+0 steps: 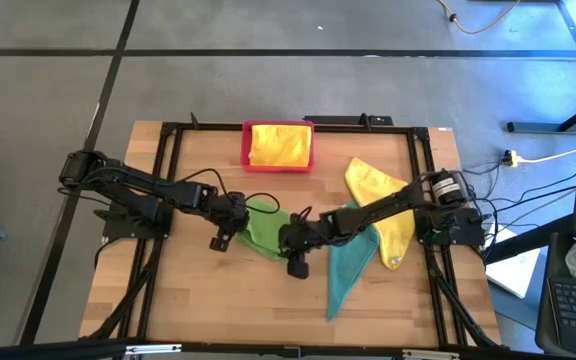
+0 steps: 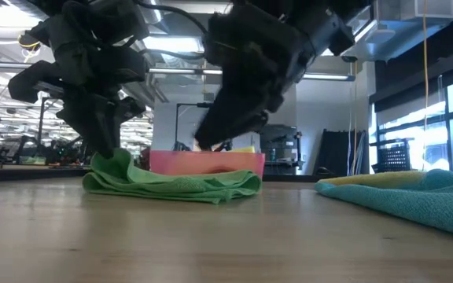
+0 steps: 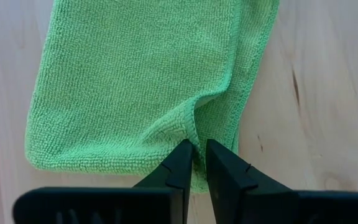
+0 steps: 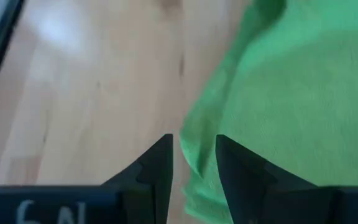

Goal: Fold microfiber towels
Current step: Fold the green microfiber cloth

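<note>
Bright green towel [image 1: 264,230] lies folded at mid-desk [image 1: 188,300]. Left gripper [image 3: 195,163] has its fingers slightly parted around a pinched ridge of cloth; right gripper [image 4: 194,163] has its fingers parted astride the towel's edge. Lifting away with cloth snagged could drag the fold open

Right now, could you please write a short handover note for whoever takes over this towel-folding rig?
Left gripper: fingers slightly apart around a pinched ridge of the bright green towel; grip unclear.
Right gripper: open, over that towel's other edge.
Green towel lies folded mid-table.
Folded yellow towel sits in the pink tray.
Left: move the green towel to the tray, then fold the loose yellow towel and the teal towel.
</note>
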Tool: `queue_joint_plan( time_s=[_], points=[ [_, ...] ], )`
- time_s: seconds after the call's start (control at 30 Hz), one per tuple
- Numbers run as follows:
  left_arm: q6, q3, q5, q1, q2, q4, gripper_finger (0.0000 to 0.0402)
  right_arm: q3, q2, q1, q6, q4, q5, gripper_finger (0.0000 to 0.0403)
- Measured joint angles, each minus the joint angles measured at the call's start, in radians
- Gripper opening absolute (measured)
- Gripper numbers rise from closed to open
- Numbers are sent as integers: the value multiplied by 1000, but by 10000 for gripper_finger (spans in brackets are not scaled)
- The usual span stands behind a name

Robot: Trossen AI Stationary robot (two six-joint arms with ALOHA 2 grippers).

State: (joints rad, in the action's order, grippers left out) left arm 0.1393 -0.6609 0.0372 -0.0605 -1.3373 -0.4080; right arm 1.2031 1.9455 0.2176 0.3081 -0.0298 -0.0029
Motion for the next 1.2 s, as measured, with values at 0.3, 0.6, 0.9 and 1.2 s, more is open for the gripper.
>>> queue_joint_plan(
  time_s=[0.3,0.6,0.9,1.2],
  points=[
    [0,0,1,0,0,-3,40,68,104,15,-76,24,7,124],
    [0,0,2,0,0,-9,40,69,125,16,-65,23,19,124],
    [-22,0,2,0,0,-7,36,69,146,17,-75,-10,11,124],
    [-30,0,2,0,30,-10,3,69,137,17,-14,-92,51,55]
  ],
)
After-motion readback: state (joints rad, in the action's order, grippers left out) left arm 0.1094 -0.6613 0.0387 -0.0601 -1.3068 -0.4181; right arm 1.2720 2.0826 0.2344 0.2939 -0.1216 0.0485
